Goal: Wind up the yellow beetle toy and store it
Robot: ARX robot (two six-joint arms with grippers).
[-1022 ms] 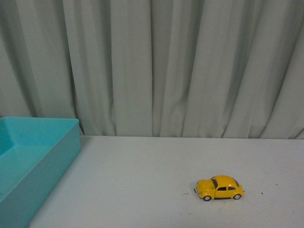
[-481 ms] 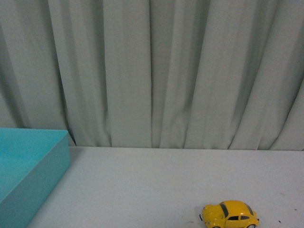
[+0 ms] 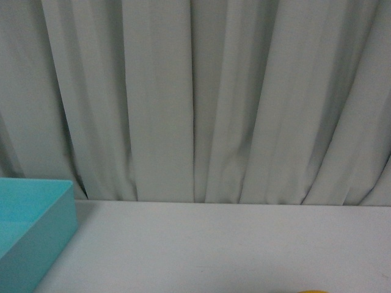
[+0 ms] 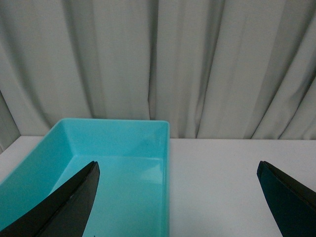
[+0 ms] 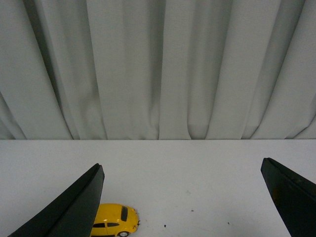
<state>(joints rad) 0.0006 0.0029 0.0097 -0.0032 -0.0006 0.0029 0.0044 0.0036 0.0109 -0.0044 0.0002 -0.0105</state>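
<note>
Toy car free on worktop, well apart from bin. Left jaws, right jaws spread, empty, likely poised for pickup.

Turquoise bin sits left; bottom-edge yellow sliver, perhaps the toy.

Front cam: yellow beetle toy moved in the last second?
No. The small yellow beetle toy car sinks in frame, but the turquoise plastic bin and far edge of the white table sink too: the camera moved.
</note>
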